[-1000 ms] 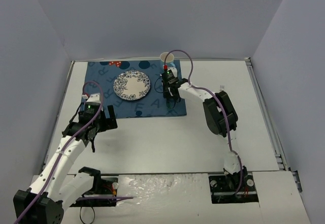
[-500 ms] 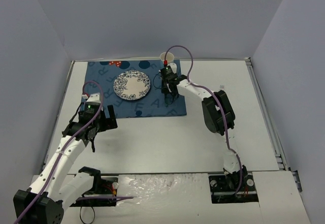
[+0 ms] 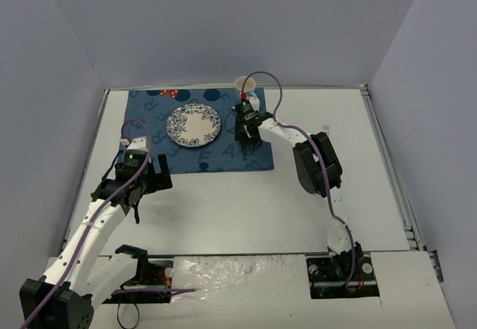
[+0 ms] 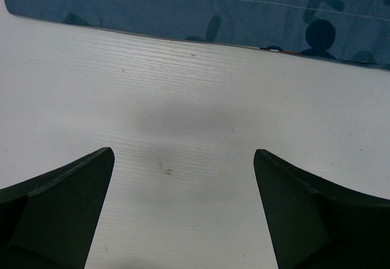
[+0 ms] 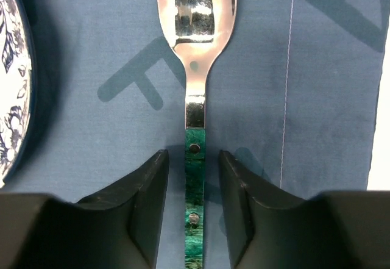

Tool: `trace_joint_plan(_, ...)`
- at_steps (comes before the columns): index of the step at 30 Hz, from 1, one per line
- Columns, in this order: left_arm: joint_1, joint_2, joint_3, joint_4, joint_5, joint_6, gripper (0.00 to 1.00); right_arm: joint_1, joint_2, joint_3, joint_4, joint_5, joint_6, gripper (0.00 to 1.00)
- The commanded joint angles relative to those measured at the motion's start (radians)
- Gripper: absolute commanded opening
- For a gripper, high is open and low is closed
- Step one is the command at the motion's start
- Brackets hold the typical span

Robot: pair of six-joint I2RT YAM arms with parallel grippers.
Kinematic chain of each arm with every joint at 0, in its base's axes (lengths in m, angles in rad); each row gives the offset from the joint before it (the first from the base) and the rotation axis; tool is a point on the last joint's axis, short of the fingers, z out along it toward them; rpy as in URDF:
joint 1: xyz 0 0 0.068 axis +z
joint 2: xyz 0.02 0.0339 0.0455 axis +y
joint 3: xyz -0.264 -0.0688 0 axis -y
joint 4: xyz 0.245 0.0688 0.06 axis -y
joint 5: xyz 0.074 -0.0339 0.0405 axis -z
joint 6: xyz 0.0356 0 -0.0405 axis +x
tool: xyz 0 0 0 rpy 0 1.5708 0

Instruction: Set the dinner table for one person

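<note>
A spoon (image 5: 195,13) with a green handle lies flat on the blue mat (image 5: 329,98), just right of the patterned plate (image 5: 12,86). My right gripper (image 5: 194,159) straddles the handle, open, with a gap showing on each side of it. In the top view that gripper (image 3: 248,136) hangs over the mat (image 3: 216,157) beside the plate (image 3: 193,124) and hides the spoon. My left gripper (image 4: 183,159) is wide open and empty above the white dinner table (image 4: 183,86), just in front of the mat's near edge (image 4: 183,7). In the top view it (image 3: 139,187) sits at the left.
A small cup (image 3: 246,85) stands at the mat's far right corner. A fork (image 3: 326,128) lies on the dinner table (image 3: 246,210) to the right, partly behind the right arm. Grey walls close in the table at the back and both sides.
The right gripper has shifted a little toward the far side of the mat and its jaws have parted from the spoon handle. The left arm has not moved.
</note>
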Motion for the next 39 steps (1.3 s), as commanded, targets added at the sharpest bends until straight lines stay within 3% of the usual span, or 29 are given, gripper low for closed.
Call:
trace_joint_plan(1,-0.007,-0.007,0.019,0.041,-0.015,0.009,0.97,-0.016,-0.11,0.016,0.003,0.037,-0.022,0.51)
trace_joint_plan(9,-0.009,-0.007,0.045,0.008,-0.008,0.003,0.97,-0.235,-0.386,-0.188,0.001,0.021,-0.151,0.59)
trace_joint_plan(14,-0.017,0.004,0.065,0.003,0.005,0.006,0.97,-0.505,-0.468,-0.332,0.014,-0.223,-0.253,0.58)
trace_joint_plan(18,-0.024,0.016,0.077,0.005,0.018,0.004,0.97,-0.66,-0.437,-0.348,0.06,-0.427,-0.338,0.58)
trace_joint_plan(23,-0.027,0.027,0.075,0.007,0.025,0.01,0.97,-0.758,-0.325,-0.291,0.101,-0.608,-0.469,0.58)
trace_joint_plan(39,-0.03,0.049,0.066,0.032,0.047,0.015,0.97,-0.856,-0.115,-0.233,0.118,-0.951,-0.73,0.59)
